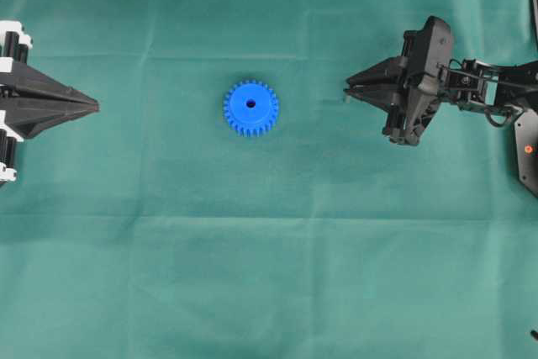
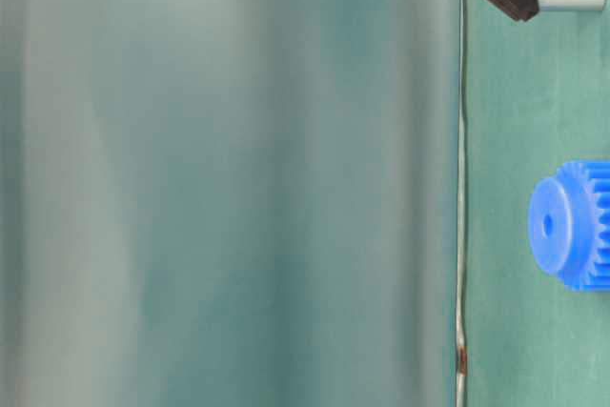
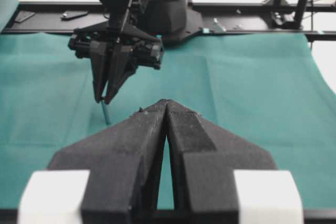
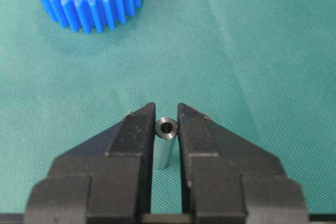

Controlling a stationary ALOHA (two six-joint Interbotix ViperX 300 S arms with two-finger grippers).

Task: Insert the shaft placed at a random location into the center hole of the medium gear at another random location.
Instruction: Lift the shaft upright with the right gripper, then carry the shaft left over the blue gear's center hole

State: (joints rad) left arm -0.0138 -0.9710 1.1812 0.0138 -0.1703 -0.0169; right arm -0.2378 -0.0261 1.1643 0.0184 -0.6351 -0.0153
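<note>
- Green cloth covers the table; fold creases run across it.
- Medium gear lies flat near the cloth's middle, slightly toward the far edge in the overhead view, hub face up.
- Center hole shows as a small dark dot in the hub; nothing is in it.
- Right gripper sits on the right side of the cloth, tips pointing toward the gear, well apart from it.
- Its jaws are pressed in on the shaft; both fingers touch its sides in the right wrist view, so it is clamped.
- Shaft stands upright between the fingertips, hollow top end visible, lower end at the cloth.
- In the table-level view the shaft sticks out past the dark fingertips toward the cloth; whether it touches the cloth there I cannot tell.
- Left gripper sits at the left edge of the cloth, jaws closed tip to tip, holding nothing.
- Gear lies between the two grippers, a bit nearer the right one.
</note>
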